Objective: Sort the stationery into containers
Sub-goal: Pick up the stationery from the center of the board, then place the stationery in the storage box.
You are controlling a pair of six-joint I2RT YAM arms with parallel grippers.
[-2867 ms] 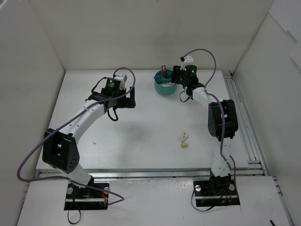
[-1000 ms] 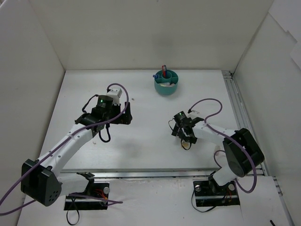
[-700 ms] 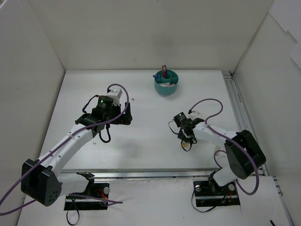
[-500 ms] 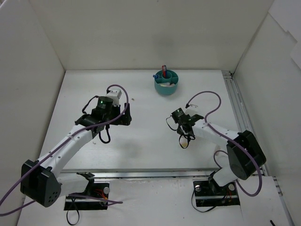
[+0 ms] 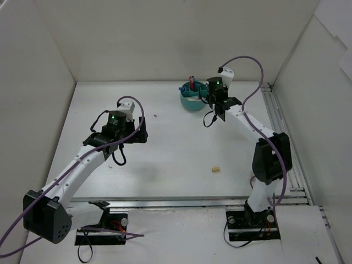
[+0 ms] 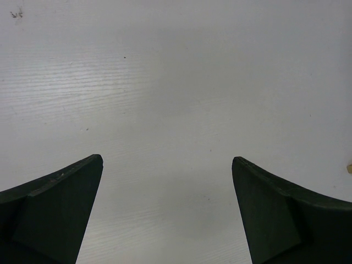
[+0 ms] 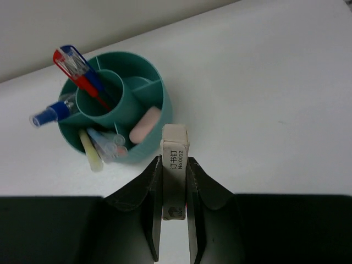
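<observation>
The step in hand looks like the drop-off: the right pincer (image 7: 175, 160) is closed on a small white box (image 7: 175, 140) with printed lettering, held upright between its fingers, and it hangs at the right side of the teal cup (image 7: 122, 104), which stands at the far middle of the desk (image 5: 176, 143). In the wrist view the box's top edge just overlaps the cup's rim, so it seems beside the cup and not yet fully over a compartment. The next move probably calls for a short carry leftward over a ring compartment, a small descent, and then parting the fingers. The slot holding a pinkish eraser (image 7: 144, 124) lies closest, and the one to its far side looks bare. A red pen (image 7: 82, 77) and a blue pen (image 7: 52, 113) stick up on the cup's far-left side, and a yellow stick (image 7: 91, 151) juts from a left slot; all are well apart from the box. The dividers are the likelier snag, since the box could catch on one. A yellow eraser (image 5: 216, 169) lies alone on the near right of the desk, apparently unsorted. The left pincer (image 6: 167, 159) is wide open above bare desk at the left, holding nothing.
</observation>
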